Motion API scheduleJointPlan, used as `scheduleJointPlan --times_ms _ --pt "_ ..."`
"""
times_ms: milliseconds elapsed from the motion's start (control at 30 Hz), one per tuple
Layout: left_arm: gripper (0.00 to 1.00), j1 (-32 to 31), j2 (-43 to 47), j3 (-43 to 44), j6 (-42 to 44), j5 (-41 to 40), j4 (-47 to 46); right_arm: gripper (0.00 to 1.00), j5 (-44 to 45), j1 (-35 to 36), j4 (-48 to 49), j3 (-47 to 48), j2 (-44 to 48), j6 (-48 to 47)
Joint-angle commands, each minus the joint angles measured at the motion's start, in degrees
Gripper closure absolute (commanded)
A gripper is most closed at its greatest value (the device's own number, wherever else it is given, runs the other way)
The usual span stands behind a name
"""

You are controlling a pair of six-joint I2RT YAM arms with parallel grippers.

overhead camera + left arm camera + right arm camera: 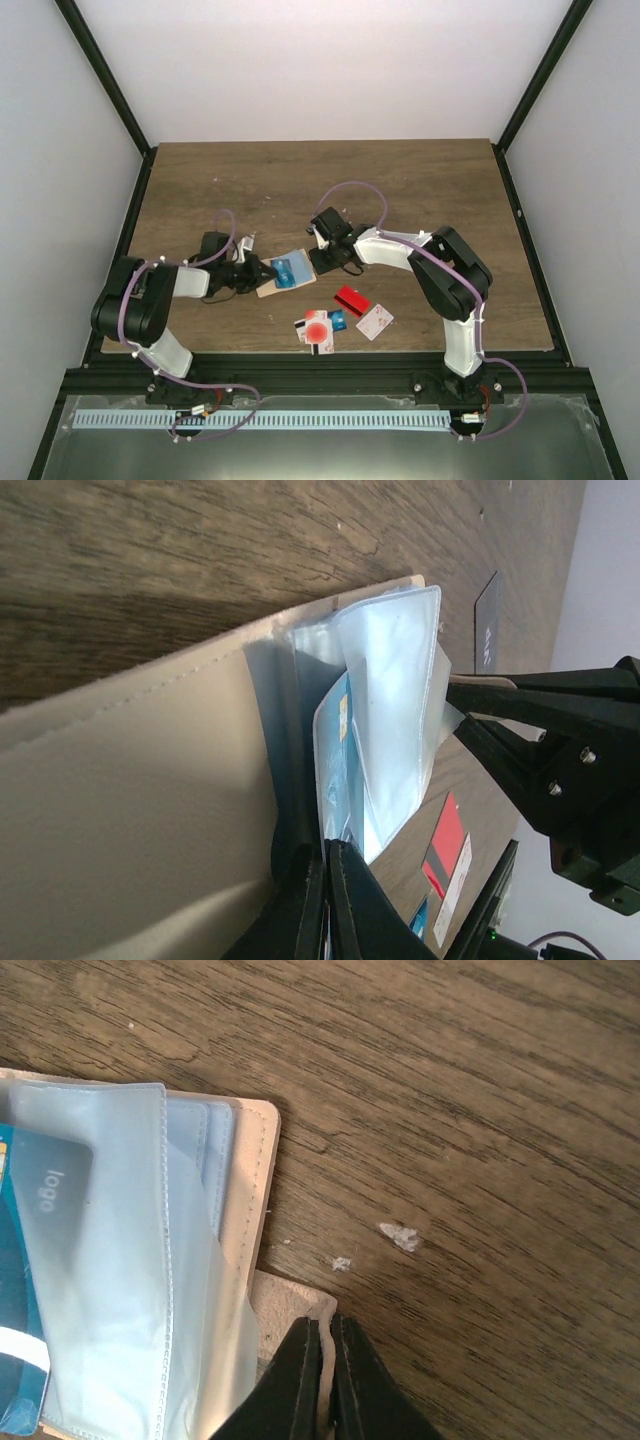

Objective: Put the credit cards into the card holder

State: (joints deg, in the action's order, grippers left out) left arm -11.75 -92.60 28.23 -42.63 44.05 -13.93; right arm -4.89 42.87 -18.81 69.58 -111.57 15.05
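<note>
The card holder [130, 810] lies open on the wooden surface [300, 190], between the two arms and nearer the left one. The left pincer [262, 272] is clenched on a blue card over the open holder. In the left wrist view its two dark fingers [300, 900] meet tight at the bottom of the frame, pinching the edge of the blue card. The cover stretches away from that grip, and the sleeves fan open just beyond it.

The blue card [30, 1260] sits partly inside one sleeve. It is printed with the word "logo", and only part of it shows through the plastic.

The right pincer [327, 1325] is at the right edge of the holder. It is also clenched, with no gap between its tips. It grips the small beige tab [290, 1305] that sticks out past the holder's stitched corner. So the holder is held only at its right end, and the left pincer holds the blue card.

The other cards lie loose on the surface, nearer the arm bases and well apart from both pincers. Among them are a red card [352, 300], a white card with a big red dot [318, 330] and a white card [375, 321] just beside the red one. Two pale specks [400, 1235] lie on the wood near the right pincer.
</note>
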Motion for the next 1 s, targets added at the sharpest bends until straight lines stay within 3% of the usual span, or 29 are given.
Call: scheduleJointPlan --times_ms 0,967 --pt "0.96 0.7 -2.6 0.8 0.1 -0.4 -2.9 0.99 -1.8 0.4 0.3 -0.1 0.0 -0.7" --pt "0.96 -1.6 -7.0 -0.5 -6.9 -0.5 -14.9 0.99 -5.1 0.5 0.6 -1.7 -0.1 1.7"
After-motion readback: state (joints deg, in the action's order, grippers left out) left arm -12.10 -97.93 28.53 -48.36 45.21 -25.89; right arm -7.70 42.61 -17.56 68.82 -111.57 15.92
